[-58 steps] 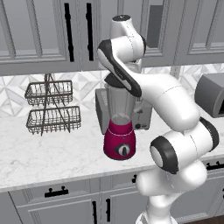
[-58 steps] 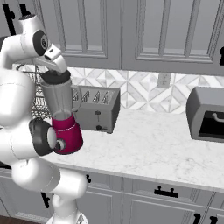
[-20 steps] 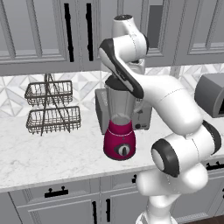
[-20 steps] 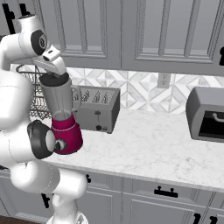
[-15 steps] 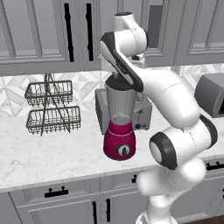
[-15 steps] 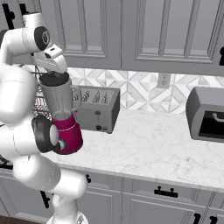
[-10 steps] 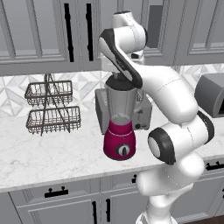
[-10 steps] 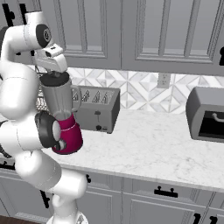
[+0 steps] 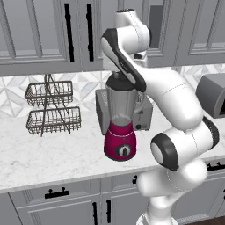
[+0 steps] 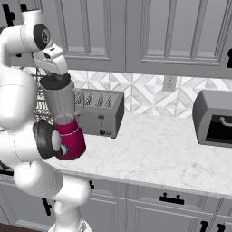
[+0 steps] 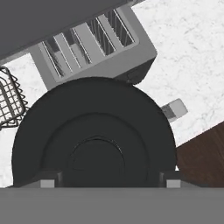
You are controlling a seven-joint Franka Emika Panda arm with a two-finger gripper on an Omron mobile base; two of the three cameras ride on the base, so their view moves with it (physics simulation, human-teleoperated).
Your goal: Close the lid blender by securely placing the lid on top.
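hand view looks straight down on the one black lid (image 11: 94, 142) beside the toaster (image 11: 94, 46) slots, while left base view shows one blender (image 9: 121, 118) wearing it on the counter (image 9: 48, 151); the gripper's grasp i cannot tell.

The lid (image 11: 94, 140), a round black disc with raised concentric rings, sits low in the centre, its lower edge cut off at 6 o'clock. A grey slotted toaster (image 11: 94, 46) lies toward 12 o'clock on the white marble worktop (image 11: 188, 52), and a wire basket (image 11: 9, 101) shows at 9 o'clock. A small grey handle tip (image 11: 173, 109) pokes out at 3 o'clock, with dark wood floor (image 11: 201, 153) toward 4 o'clock.
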